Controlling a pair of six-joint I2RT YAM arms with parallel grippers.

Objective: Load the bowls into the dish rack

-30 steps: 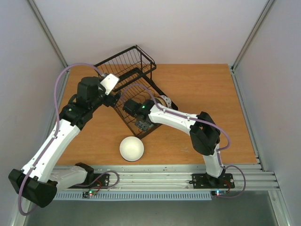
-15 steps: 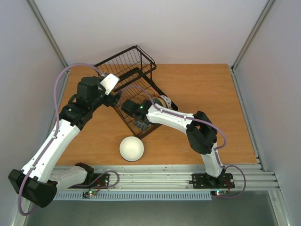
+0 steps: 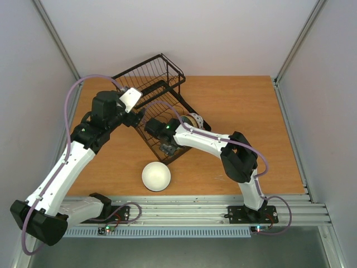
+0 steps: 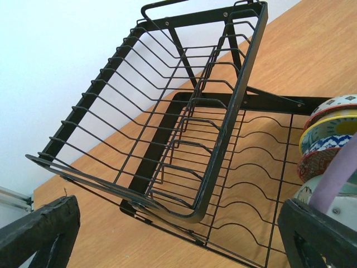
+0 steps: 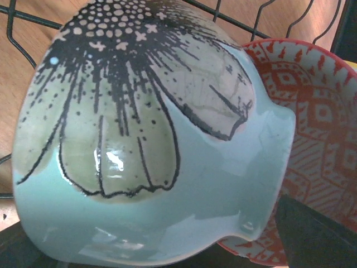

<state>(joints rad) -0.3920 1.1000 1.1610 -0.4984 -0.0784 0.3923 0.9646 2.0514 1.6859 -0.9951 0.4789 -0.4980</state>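
The black wire dish rack [image 3: 148,72] stands at the back left of the table, and its raised basket fills the left wrist view [image 4: 223,145]. Several patterned bowls [image 3: 192,120] stand on edge in its slots, seen at the right of the left wrist view [image 4: 329,134]. My right gripper [image 3: 167,148] is low in the rack with its fingers wide apart either side of a mint green bowl [image 5: 145,167], which has a black flower drawing. This bowl leans against a red patterned bowl [image 5: 318,128]. My left gripper [image 3: 135,118] is open and empty at the rack's left corner [image 4: 178,240]. A cream white bowl [image 3: 156,176] sits upright on the table.
The wooden table [image 3: 245,106] is walled on three sides by pale panels. A metal rail [image 3: 195,204] runs along the near edge by the arm bases. A purple cable [image 4: 334,173] crosses the right of the left wrist view.
My right gripper has shifted slightly left and back inside the rack. The left arm and the cream white bowl have not moved.
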